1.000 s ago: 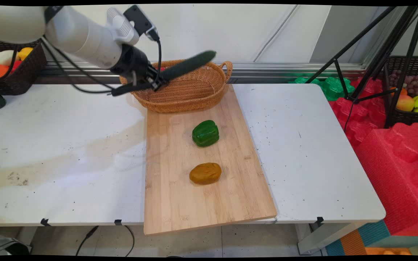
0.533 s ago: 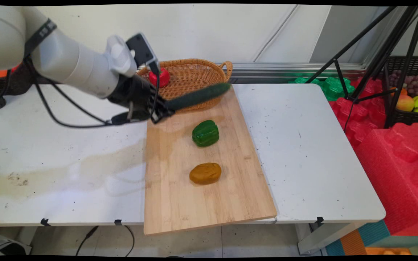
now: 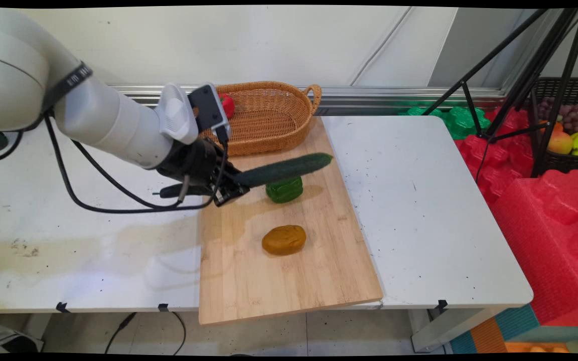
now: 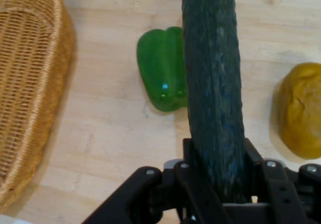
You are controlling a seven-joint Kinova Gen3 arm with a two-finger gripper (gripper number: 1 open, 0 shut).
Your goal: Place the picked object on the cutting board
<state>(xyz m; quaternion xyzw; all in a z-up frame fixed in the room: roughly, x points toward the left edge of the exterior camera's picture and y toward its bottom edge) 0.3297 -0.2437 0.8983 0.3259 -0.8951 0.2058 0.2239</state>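
Main view: a long dark green cucumber (image 3: 284, 170) is held at one end by the black two-finger gripper (image 3: 230, 189), and the jaws are pinched tight on it. The cucumber is held up in the air, almost flat, over the far part of the light wooden cutting board (image 3: 279, 281). A shiny green bell pepper (image 3: 284, 190) is seen on the board under it, partly hidden behind the cucumber. A lumpy brown-yellow potato (image 3: 283, 239) is found nearer the front of the board, apart from the pepper. A woven tan wicker basket (image 3: 269, 118) is set at the far end of the board, and a small red thing (image 3: 227, 104), maybe a red pepper, is seen inside it. In the hand view the cucumber (image 4: 213, 83) is gripped between the black fingers (image 4: 193, 181), with the green pepper (image 4: 160, 76) beside it, the potato (image 4: 301, 111) on one side and the basket (image 4: 30, 83) on the other. All of it is laid on a white table (image 3: 83, 220).
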